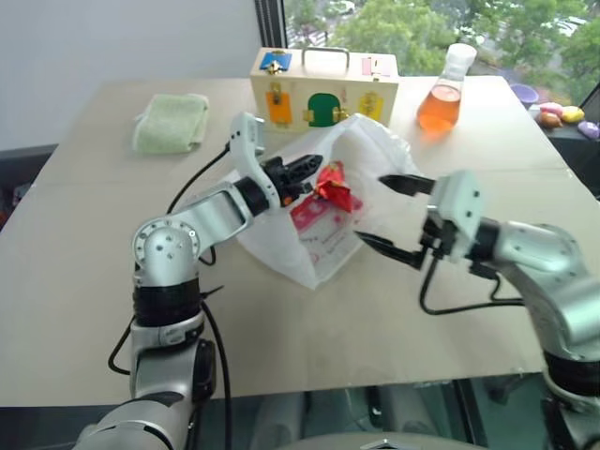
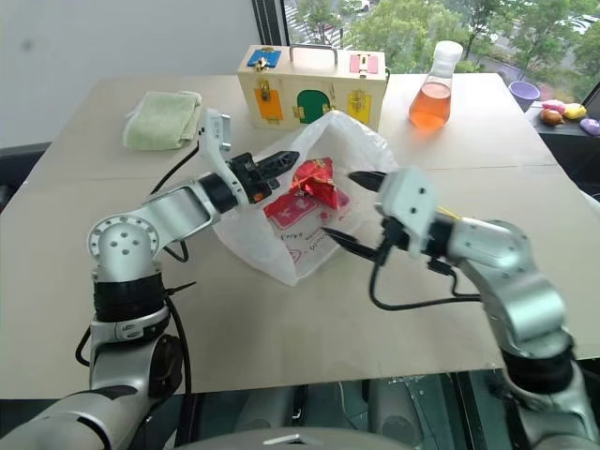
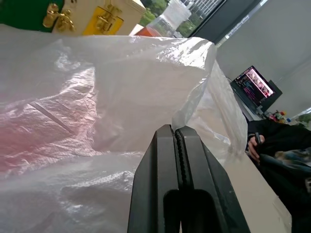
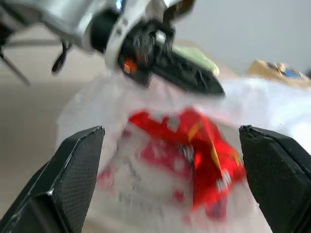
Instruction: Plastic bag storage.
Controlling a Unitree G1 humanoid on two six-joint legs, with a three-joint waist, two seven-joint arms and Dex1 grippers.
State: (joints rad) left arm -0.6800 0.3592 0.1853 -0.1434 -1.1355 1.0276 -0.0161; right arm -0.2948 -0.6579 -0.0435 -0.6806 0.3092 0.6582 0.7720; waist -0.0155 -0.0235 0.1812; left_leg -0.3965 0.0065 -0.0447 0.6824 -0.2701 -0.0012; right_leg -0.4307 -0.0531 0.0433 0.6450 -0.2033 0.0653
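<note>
The plastic bag (image 1: 309, 248) lies crumpled and white in the middle of the table, its far wall standing up. My left gripper (image 1: 305, 169) is shut at the bag's mouth; in the left wrist view a fold of the film runs from its closed fingertips (image 3: 175, 130). A red snack packet (image 1: 333, 185) rests in the mouth, just past those tips. More red print shows through the film below it. My right gripper (image 1: 375, 211) is wide open, off the bag's right side and facing the packet (image 4: 194, 150), with nothing between its fingers.
A wooden latch box (image 1: 323, 89) stands behind the bag. A flask of orange liquid (image 1: 441, 98) is at the back right. A folded pale green cloth (image 1: 172, 122) lies at the back left. Small colourful toys (image 1: 562, 114) sit beyond the table's right edge.
</note>
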